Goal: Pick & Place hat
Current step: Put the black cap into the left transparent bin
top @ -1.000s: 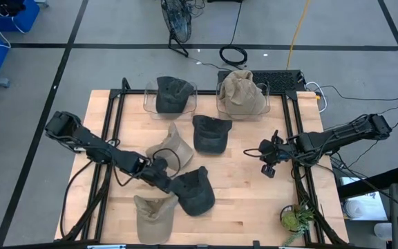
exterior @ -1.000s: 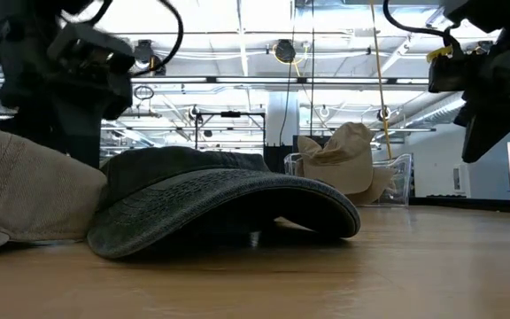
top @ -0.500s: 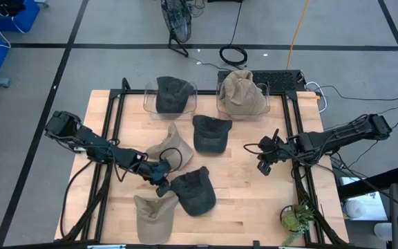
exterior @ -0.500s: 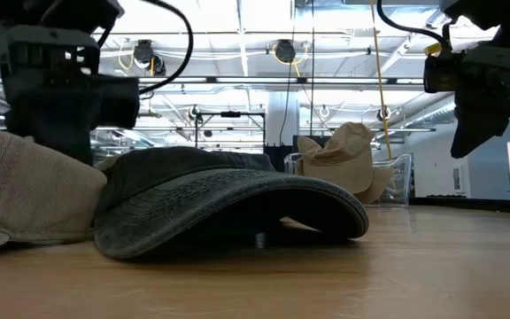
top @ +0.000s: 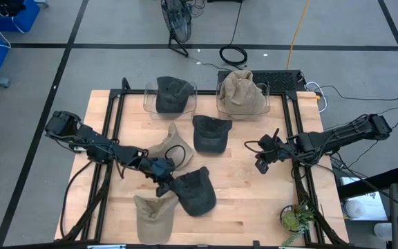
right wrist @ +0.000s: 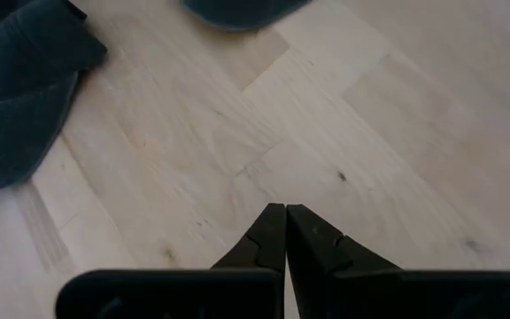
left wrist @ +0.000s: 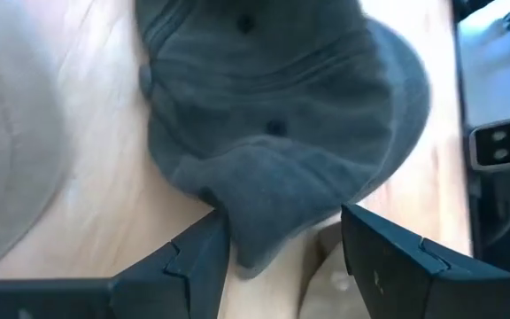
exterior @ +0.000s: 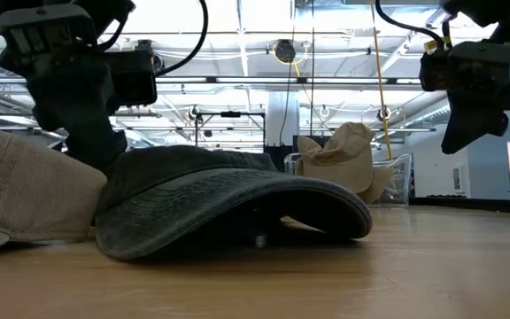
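Dark grey denim makes up three of the six caps here, and no readable writing or logo shows on any of them. In the high view, one dark cap lies low and centre on the wooden counter, a second sits mid-frame, and a third rests in a clear bin at the upper centre. Three tan caps complete the count: one at the lower edge touching the low dark cap, one left of centre, and one piled in a second clear bin to the right of the first. The left pincer is partly open at that dark cap's left edge, its fingers straddling a fold of the fabric. The right pincer hovers right of centre over bare wood, fingers pressed together with nothing between them. A small green plant stands at the lower right.
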`<state>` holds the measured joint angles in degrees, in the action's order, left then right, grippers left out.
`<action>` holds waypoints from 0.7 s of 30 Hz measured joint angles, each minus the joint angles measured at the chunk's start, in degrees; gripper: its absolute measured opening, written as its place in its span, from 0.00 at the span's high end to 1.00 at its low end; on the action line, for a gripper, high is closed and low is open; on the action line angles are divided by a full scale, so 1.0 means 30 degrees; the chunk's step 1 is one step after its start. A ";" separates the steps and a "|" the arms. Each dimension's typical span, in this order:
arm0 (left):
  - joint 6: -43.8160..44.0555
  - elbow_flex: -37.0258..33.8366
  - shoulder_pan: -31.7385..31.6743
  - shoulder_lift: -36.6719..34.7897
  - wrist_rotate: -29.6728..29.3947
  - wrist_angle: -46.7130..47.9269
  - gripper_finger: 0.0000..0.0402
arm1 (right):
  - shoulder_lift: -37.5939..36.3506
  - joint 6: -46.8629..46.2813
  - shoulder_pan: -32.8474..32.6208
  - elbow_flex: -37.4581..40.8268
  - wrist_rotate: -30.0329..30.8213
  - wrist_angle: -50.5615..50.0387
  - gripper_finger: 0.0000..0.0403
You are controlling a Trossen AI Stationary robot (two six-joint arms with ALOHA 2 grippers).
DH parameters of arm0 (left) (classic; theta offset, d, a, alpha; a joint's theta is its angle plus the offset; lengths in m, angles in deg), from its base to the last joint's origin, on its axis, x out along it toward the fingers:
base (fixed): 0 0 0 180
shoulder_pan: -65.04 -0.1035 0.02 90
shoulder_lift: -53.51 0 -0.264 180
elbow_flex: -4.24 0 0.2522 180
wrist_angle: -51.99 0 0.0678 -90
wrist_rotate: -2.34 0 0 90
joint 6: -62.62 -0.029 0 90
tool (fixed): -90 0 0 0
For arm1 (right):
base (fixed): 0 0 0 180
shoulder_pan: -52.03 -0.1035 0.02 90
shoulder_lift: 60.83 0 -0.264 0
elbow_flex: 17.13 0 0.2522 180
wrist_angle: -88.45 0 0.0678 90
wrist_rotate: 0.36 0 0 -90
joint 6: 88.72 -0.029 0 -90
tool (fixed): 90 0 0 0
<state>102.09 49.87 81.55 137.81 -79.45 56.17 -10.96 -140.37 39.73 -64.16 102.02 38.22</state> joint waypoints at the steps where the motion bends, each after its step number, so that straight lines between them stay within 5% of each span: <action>1: 0.0061 0.0000 0.0047 -0.0003 -0.0053 -0.0276 0.46 | 0.0000 0.0137 0.0000 0.0000 0.0007 0.0143 1.00; 7: 0.0841 0.0015 0.0615 0.0151 -0.2157 -0.1099 0.46 | 0.0000 0.1447 0.0000 -0.0005 -0.0042 0.0758 1.00; 21: 0.5020 0.0808 0.1626 0.3935 -0.2425 -0.6149 0.50 | 0.0000 0.4123 0.0000 -0.0007 -0.0146 0.0882 1.00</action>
<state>117.15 52.30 86.42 149.61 -86.72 37.72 -10.96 -128.00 39.73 -64.19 101.58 40.87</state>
